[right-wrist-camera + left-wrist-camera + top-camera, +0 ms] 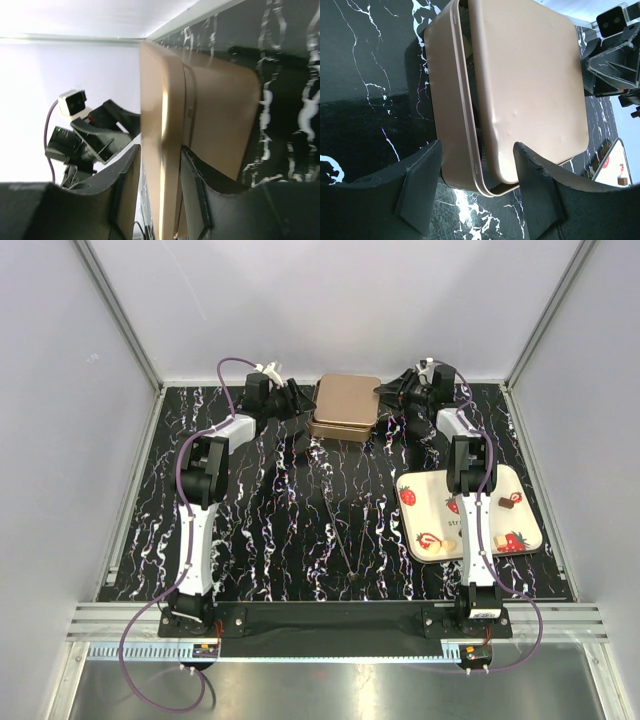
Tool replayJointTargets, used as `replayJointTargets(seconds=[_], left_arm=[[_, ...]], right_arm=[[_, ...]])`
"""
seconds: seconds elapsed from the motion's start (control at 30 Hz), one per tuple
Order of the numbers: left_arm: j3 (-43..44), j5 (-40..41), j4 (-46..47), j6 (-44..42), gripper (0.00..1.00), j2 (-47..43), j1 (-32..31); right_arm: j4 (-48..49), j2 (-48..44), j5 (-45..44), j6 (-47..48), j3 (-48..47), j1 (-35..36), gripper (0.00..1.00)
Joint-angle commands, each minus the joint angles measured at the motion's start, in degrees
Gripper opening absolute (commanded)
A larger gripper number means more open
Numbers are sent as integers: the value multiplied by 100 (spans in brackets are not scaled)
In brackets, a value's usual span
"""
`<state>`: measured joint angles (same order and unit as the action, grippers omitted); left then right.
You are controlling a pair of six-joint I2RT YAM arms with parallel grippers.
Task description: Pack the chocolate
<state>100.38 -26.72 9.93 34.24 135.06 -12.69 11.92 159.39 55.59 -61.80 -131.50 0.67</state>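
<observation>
we saw a gold tin [452,100] at 12 o'clock, left end effector [477,155] apart around its corner, right end effector [160,155] part open around its lid's edge, chocolate [515,498] at 4 o'clock.

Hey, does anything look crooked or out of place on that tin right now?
Yes. The lid sits askew on the tin base, slid sideways so a dark gap shows along one side. The right gripper is open around the lid's edge.

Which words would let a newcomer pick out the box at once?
Look to the far middle of the black marbled table, between the left hand and the right hand. There sits the box, square with rounded corners. Its plain copper-tan metal sets it apart from the white strawberry-printed tray.
</observation>
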Motion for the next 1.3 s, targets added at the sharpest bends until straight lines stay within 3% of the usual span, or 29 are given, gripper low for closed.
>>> replayJointTargets(seconds=[0.0,0.2,0.4,0.8,1.27], left_arm=[[184,18,149,-154,64,-191,21],[184,27,140,-172,64,-191,30],[193,9,175,-137,64,-182,30],[289,27,255,-84,64,-165,30],[272,70,307,-93,64,-244,117]], right_arm=[[82,-321,-286,19,72,-40,44],[-93,-620,-558,370,388,-31,45],[-15,-444,-436,195,81,-14,43],[240,-462,-190,116,301,109,24],[232,-444,-198,124,494,232,17]])
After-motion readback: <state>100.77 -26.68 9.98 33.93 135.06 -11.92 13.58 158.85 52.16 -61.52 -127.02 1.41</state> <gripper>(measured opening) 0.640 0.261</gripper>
